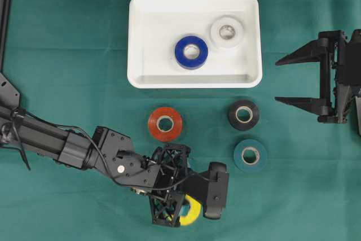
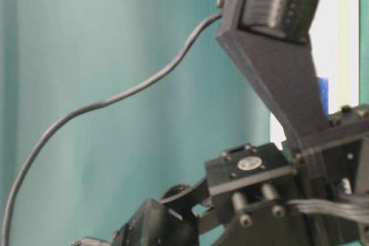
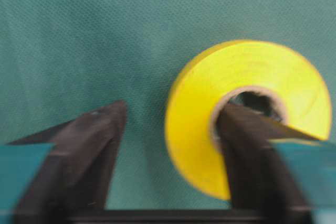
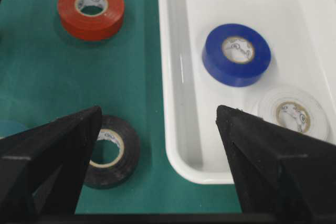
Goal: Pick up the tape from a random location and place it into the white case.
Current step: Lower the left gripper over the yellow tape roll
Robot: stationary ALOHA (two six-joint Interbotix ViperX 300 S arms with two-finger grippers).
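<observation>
A yellow tape (image 3: 247,77) lies flat on the green cloth near the front edge, half hidden under my left gripper in the overhead view (image 1: 193,214). My left gripper (image 3: 173,108) straddles one wall of the roll. Its right finger (image 3: 247,150) sits inside the cardboard core, and its left finger (image 3: 89,145) stands outside with cloth showing between it and the roll. The view is blurred. The white case (image 1: 158,32) at the back centre holds a blue tape (image 1: 191,52) and a white tape (image 1: 227,31). My right gripper (image 1: 277,80) hovers open and empty to the right of the case.
A red tape (image 1: 165,123), a black tape (image 1: 243,115) and a teal tape (image 1: 250,156) lie on the cloth in front of the case. The right wrist view shows the black tape (image 4: 113,153) beside the case's corner (image 4: 176,145). My left arm fills the right side and bottom of the table-level view.
</observation>
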